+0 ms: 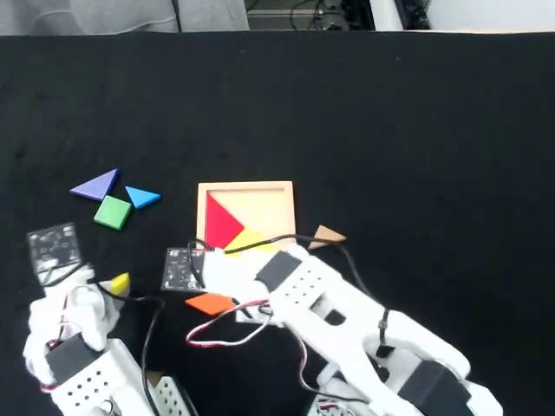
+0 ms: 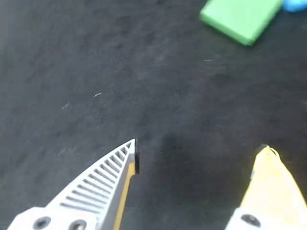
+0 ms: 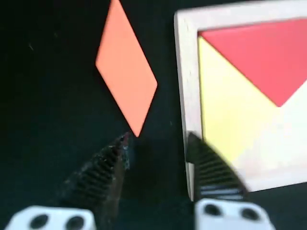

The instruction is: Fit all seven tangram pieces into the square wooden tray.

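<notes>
We see the square wooden tray (image 1: 245, 187) near the middle of the black worktop (image 1: 416, 130), holding two pieces: a red triangle (image 1: 220, 222) along its left side and a yellow triangle (image 1: 249, 238) touching it at the near edge. The rest of the tray's floor is bare wood. The other five pieces lie outside it. A tan triangle (image 1: 327, 235) sits just beside the tray's near right corner. An orange parallelogram (image 1: 209, 303) lies on the worktop nearer the arms, just beside the right arm's body. Well to the left, a purple triangle (image 1: 95, 185), a blue triangle (image 1: 142, 197) and a green square (image 1: 113, 212) are grouped close together. The jaws of the right arm (image 1: 347, 321) stand apart and hold nothing. In the wrist view, one tip is over the tray's rim (image 3: 184, 72) and the other over the worktop by the parallelogram's (image 3: 125, 72) nearest point. This arm hides the tray's near edge from above, and a black cable (image 1: 269, 242) crosses the yellow triangle. The jaws of the left arm (image 1: 74, 351) are also apart and empty over bare worktop at the near left, with the green square (image 2: 240, 17) ahead of them.
</notes>
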You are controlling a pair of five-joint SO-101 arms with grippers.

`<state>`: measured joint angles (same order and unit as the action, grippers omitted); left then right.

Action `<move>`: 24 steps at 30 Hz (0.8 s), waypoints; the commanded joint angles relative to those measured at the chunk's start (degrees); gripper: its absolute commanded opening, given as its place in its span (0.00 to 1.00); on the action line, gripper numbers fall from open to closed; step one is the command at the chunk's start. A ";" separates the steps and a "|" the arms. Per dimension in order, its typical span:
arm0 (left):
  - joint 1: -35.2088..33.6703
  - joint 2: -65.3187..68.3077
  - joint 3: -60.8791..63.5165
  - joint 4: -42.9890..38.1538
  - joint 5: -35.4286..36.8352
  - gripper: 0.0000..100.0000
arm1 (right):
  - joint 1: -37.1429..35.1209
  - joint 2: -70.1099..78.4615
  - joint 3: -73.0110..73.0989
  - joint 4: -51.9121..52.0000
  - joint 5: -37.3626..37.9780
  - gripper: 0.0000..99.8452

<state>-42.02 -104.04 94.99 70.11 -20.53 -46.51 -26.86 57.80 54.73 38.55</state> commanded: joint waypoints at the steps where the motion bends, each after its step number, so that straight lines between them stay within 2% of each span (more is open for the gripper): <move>1: -9.45 -0.44 -5.14 2.55 -0.97 0.37 | -3.34 -2.77 -4.97 0.53 -0.35 0.21; 4: -13.23 -0.44 -4.26 2.81 -3.16 0.37 | -6.07 -0.31 -6.81 0.53 0.79 0.19; 10: -15.25 -0.44 -0.04 0.18 -3.60 0.37 | -9.67 11.74 -12.62 -0.62 1.14 0.19; 17: -15.08 -0.44 1.19 0.18 -5.10 0.37 | -9.41 25.54 -17.36 -4.04 0.79 0.19; 24: -15.08 -0.44 1.36 0.09 -5.10 0.37 | -8.53 26.24 -17.89 -3.96 0.97 0.17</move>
<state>-56.79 -104.04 96.04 71.08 -25.27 -55.56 -0.84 42.33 51.47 39.34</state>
